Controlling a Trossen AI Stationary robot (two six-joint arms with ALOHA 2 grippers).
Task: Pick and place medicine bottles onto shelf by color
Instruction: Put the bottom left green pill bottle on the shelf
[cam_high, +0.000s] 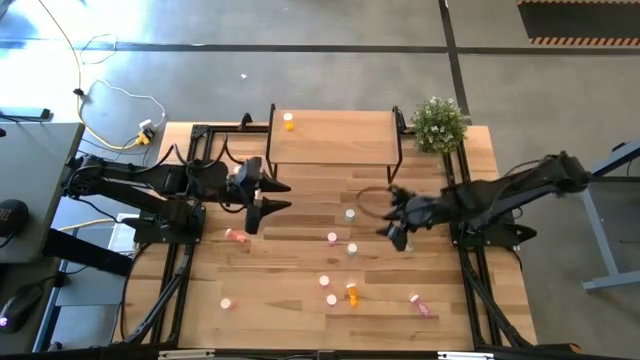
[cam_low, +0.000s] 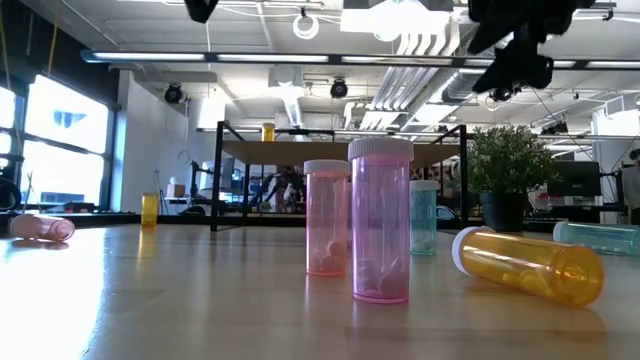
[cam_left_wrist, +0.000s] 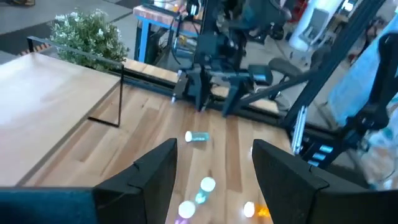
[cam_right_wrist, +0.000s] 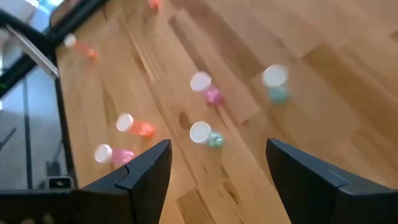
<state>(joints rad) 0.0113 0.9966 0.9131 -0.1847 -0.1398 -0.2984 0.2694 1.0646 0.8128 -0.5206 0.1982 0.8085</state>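
Observation:
The shelf (cam_high: 330, 140) stands at the table's far side, with one orange bottle (cam_high: 289, 122) upright on it near its left end. Several bottles are scattered on the table: a pink one lying on its side (cam_high: 236, 235), upright green ones (cam_high: 350, 213) (cam_high: 352, 249), upright pink ones (cam_high: 332, 238) (cam_high: 324, 282), and an orange one lying on its side (cam_high: 352, 293). My left gripper (cam_high: 275, 196) hovers open, left of the shelf's front. My right gripper (cam_high: 396, 226) hovers open above the table, right of the green bottles (cam_right_wrist: 204, 134). In the left wrist view, a green bottle lies on its side (cam_left_wrist: 198, 137).
A potted plant (cam_high: 440, 125) stands at the shelf's right end. A pink bottle (cam_high: 420, 304) lies near the near right corner, and another bottle (cam_high: 226, 302) stands near the left edge. Black frame rails (cam_high: 175, 280) run along both table sides.

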